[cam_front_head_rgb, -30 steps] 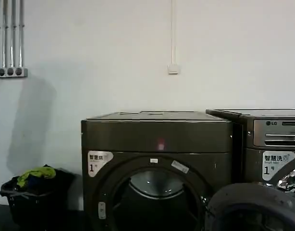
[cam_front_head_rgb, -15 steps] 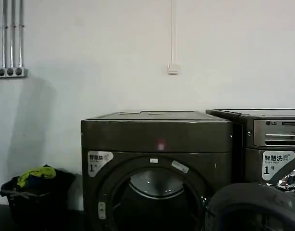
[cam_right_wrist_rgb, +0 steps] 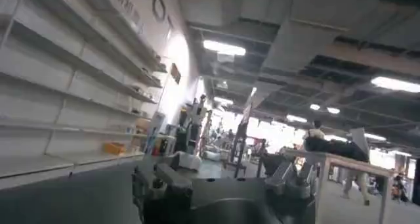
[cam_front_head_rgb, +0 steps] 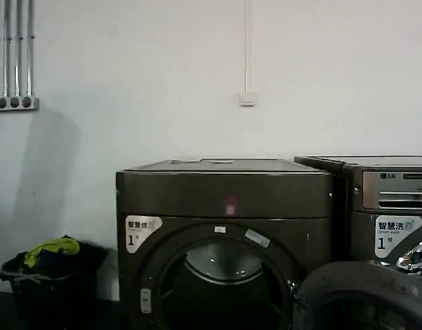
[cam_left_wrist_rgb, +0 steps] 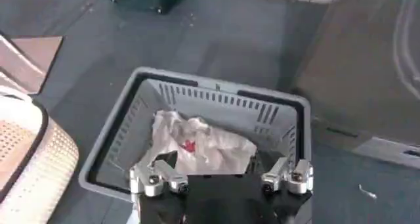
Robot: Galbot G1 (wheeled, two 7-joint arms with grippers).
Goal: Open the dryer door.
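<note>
So the dryer had its drum mouth showing, and the dryer door stood swung out to the side toward the LG machine, so I'd call the job pretty much done at this point

The left pincer hung with its fingers spread wide and nothing between them. Right below it was a grey basket with a white cloth in it, and a woven hamper sat off to one side of it. The right pincer pointed up toward the ceiling lights and shelving, fingers apart too, and I couldn't see it gripping anything

What could go wrong, imo:
- the door hung out next to the LG machine, so pushing it wider could knock its rim into that machine's front
- I couldn't tell how near the right pincer was to the door. Any blind sideways move of that arm might bump the rim and nudge the door back toward closing
- if the left pincer dropped straight down it'd land in the basket and snag the cloth or hook the basket's rim

Room-wise, the left pincer had open floor beyond the basket, with a grey machine panel close on its other side. The right pincer had open air ahead of its fingertips. A black bin of laundry sat well clear, on the dryer's far side from the door
</note>
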